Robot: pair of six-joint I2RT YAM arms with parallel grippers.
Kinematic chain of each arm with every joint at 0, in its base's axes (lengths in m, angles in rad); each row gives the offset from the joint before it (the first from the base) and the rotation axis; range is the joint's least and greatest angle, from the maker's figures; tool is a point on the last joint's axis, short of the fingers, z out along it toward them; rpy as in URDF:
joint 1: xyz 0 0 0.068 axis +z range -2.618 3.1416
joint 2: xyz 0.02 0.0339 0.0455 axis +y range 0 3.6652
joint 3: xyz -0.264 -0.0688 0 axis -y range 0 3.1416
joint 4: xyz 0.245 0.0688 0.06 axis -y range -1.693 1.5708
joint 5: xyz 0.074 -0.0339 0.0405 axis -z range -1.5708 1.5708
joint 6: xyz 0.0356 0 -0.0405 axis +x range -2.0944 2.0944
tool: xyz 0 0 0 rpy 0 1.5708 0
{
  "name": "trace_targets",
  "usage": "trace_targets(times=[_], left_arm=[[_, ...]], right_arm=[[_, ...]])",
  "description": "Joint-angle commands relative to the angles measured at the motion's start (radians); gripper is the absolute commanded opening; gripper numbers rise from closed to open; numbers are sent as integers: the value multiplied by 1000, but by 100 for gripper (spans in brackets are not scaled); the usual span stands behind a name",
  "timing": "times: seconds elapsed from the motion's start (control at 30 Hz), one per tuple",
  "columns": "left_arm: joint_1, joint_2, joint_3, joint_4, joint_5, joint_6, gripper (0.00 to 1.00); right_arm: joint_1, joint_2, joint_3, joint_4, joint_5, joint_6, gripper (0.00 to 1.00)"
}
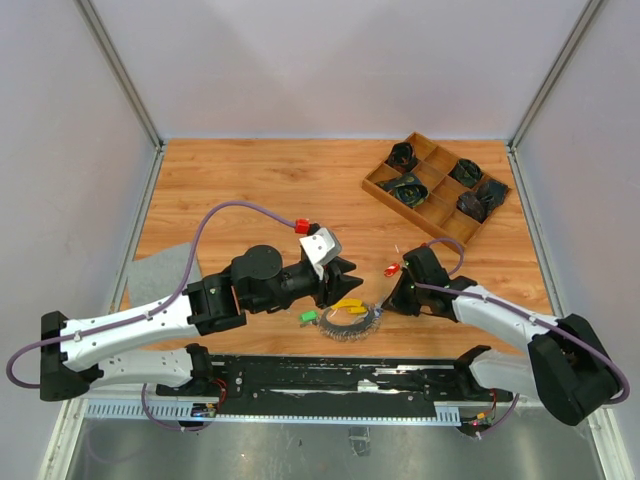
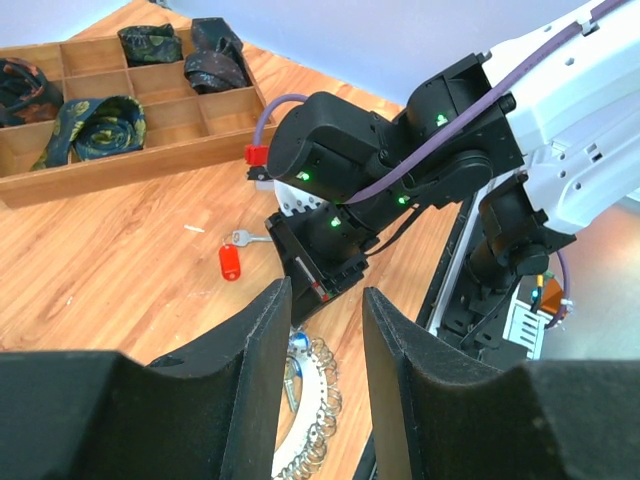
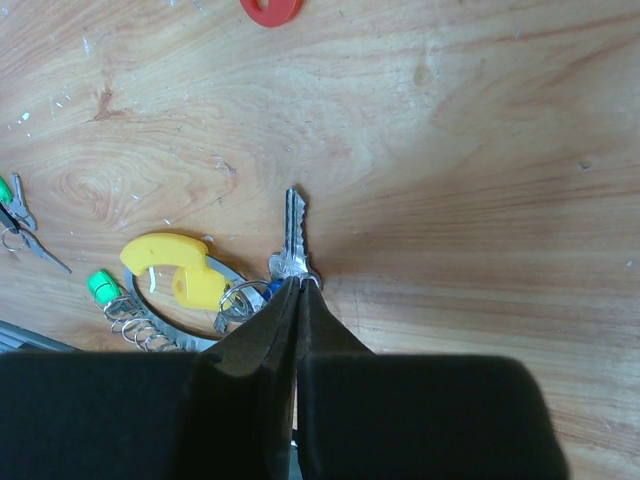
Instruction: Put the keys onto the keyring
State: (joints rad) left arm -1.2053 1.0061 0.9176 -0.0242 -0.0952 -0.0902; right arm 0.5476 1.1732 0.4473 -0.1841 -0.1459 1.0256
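Top view, hands: my left gripper (image 1: 346, 282) hovers just beyond the keyring (image 1: 351, 321). My right gripper (image 1: 388, 298) is down at the ring's right edge, its tips too small to read here.
Top view, count: 1 keyring with 1 yellow piece (image 1: 348, 304), 1 green-tagged key (image 1: 308, 317) just left of it, and 1 red-tagged key (image 1: 392, 268) beyond my right gripper. There is 1 wooden tray (image 1: 412, 211) at far right with 4 dark rolled bundles (image 1: 408, 188), and 1 grey cloth (image 1: 165, 265) at left.
Left wrist, grip: my 2 fingers (image 2: 250, 380) stand partly apart with nothing between them.
Left wrist, hidden: those fingers cover most of the keyring, so only a stretch of coil shows below the gap. My right arm blocks whatever its tips hold.
Right wrist, grip: jaws pressed together, pinching the head of 1 silver key (image 3: 293, 235) — blade pointing away, flat on the wood, touching the ring's edge.
Right wrist, only here: a speck of blue by that key's head, hard to make out. A second green tag (image 3: 5, 190) is cut off at the left edge — the red tag is cut off at the top.
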Motion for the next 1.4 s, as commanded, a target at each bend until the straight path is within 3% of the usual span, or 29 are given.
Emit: trace_targets(times=[0.0,0.2,0.3,0.33,0.43,0.53,0.7,0.9,1.1,1.37], left_arm=[[9,-25,-15,31,-6,3,40],[9,-36,-23,29,-7,-2,40],[9,-41,-25,29,-7,-3,40],[9,-40,-25,29,-6,-3,40],[9,-44,-23,25,-7,-3,40],[9,-47,-22,20,-8,-3,40],[9,-44,-16,21,-8,2,40],[8,-31,8,11,-3,12,40],[9,-49,14,-19,-16,11,40],[9,-102,-23,-34,-58,-13,40]], right_arm=[[14,-27,7,-16,6,10,1],[12,-87,31,-65,40,-36,1],[14,-124,48,-74,55,-149,1],[11,-136,55,-75,53,-214,4],[6,-167,84,-88,-24,-466,32],[6,-197,105,-119,-75,-697,42],[8,-172,169,-200,-164,-873,41],[47,31,291,-332,-299,-1017,37],[153,174,400,-414,-163,-1037,30],[160,184,425,-405,-77,-1037,46]])
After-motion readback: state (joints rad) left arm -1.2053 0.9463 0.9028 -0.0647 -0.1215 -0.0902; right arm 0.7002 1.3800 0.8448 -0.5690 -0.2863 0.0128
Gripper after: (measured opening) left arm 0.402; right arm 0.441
